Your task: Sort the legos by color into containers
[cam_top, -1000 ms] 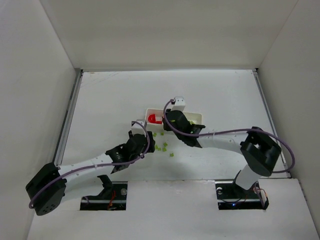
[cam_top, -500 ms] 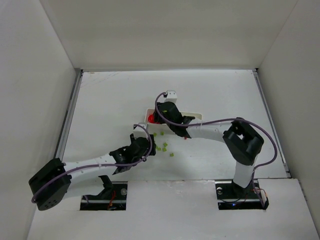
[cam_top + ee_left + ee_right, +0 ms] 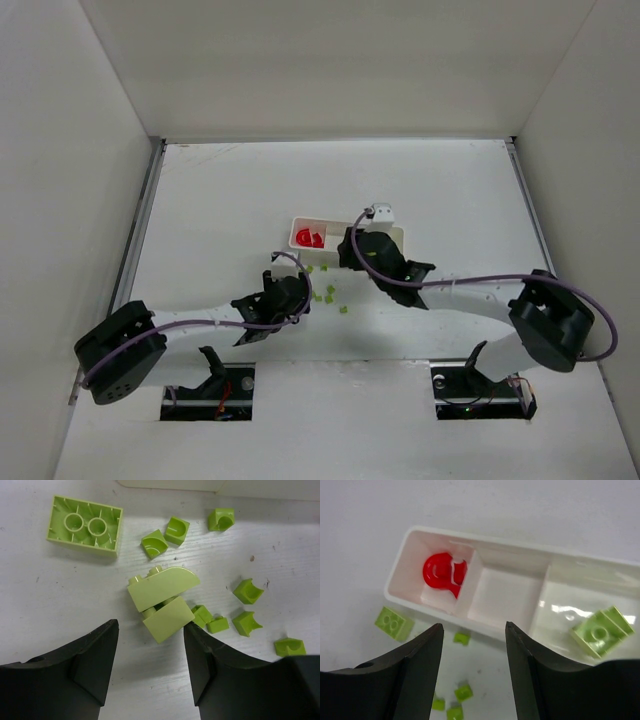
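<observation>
The left claw (image 3: 149, 630) hangs low over the white surface (image 3: 60, 595) with its fingers apart, gripping nothing; between the tips lie a curved lime brick (image 3: 162, 586) and a flat lime slab (image 3: 168, 619) pressed against each other; the slab's corner sits right at the right-hand finger, though whether they touch cannot be told; small lime bricks (image 3: 248, 590) lie scattered just beside that finger and beyond it; a larger upturned lime brick (image 3: 85, 525) lies apart on the far left.

The right claw (image 3: 473, 626) hovers above the near wall of the white tray (image 3: 520, 547), fingers likewise spread and holding nothing; the red legos (image 3: 441, 572) sit in the left compartment; one lime block (image 3: 600, 629) lies tilted in the right compartment; another lime piece (image 3: 394, 622) rests on the surface just outside the tray's left corner, with a few tiny ones (image 3: 461, 638) near the tray's front wall.

From above, the right arm covers the tray's middle and right; plain white walls (image 3: 60, 150) enclose the surface.
</observation>
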### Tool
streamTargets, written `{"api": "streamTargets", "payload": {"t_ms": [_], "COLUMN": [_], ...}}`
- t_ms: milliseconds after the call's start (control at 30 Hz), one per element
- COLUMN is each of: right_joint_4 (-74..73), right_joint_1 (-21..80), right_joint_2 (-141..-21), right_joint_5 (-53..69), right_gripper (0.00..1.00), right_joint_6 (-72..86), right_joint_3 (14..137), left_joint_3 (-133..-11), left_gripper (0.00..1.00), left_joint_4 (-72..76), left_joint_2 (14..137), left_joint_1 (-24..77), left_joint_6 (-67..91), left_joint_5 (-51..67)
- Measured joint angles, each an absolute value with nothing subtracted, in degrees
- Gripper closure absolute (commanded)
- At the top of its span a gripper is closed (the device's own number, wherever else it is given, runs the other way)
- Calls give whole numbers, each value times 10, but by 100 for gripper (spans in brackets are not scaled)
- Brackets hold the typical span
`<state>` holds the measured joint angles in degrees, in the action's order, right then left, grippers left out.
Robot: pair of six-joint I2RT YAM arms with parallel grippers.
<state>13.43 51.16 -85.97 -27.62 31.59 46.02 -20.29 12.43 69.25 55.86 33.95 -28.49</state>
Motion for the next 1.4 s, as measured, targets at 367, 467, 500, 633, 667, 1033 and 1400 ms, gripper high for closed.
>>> {"api": "streamTargets", "payload": {"t_ms": [367, 467, 500, 633, 667, 1033, 1400], "right_joint_4": [115, 107, 107, 107, 107, 111, 103], "right_joint_1": [534, 533, 534, 533, 532, 529, 531], "right_joint_2": [-755, -761, -765, -789, -799, -896, -868], "right_joint_5": [-326, -332, -334, -345, -347, -380, -395], "right_gripper": [39, 39, 39, 39, 39, 58, 79], "right_joint_6": [381, 401, 405, 422, 425, 436, 442], "right_joint_3": [292, 289, 289, 289, 290, 342, 338], "left_joint_3": [-204, -209, -211, -213, -213, -212, -221], "left_gripper": [50, 55, 58, 70, 72, 75, 81], "left_joint_4": [169, 176, 179, 185, 185, 121, 54], "left_joint_2": [699, 715, 722, 731, 730, 622, 566], "left_joint_1": [558, 558, 558, 558, 558, 559, 566], "left_joint_6": [342, 342, 342, 345, 346, 352, 346], "left_joint_5": [-292, -292, -292, -293, -294, -300, -299]}}
